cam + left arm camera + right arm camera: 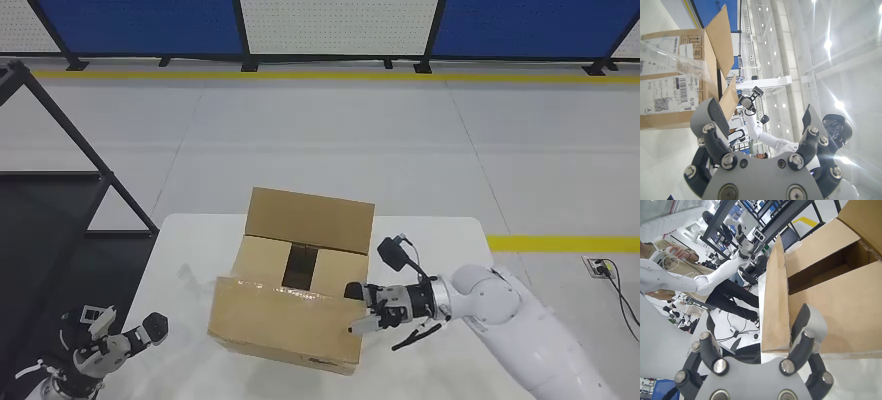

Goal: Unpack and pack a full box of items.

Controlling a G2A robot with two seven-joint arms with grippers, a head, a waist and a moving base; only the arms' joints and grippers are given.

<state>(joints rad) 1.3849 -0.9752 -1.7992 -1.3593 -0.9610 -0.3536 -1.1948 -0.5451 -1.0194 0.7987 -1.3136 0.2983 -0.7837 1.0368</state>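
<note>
A brown cardboard box [300, 290] stands in the middle of the white table [440, 240]. Its far flap [312, 218] lies back open, and the two inner flaps leave a dark gap [298, 264] between them. The near flap [285, 322] stands up at the front. My right gripper [358, 308] is at that flap's right end, open, with the near flap's edge [775, 306] between its fingers [808, 317]. My left gripper [155, 328] hangs off the table's near left corner, well away from the box [668, 75], open [762, 117] with nothing in it.
A black metal rack [60, 150] stands to the left of the table. A strip of clear plastic [677, 60] sticks out from the box's labelled side. Bare table lies to the right and left of the box.
</note>
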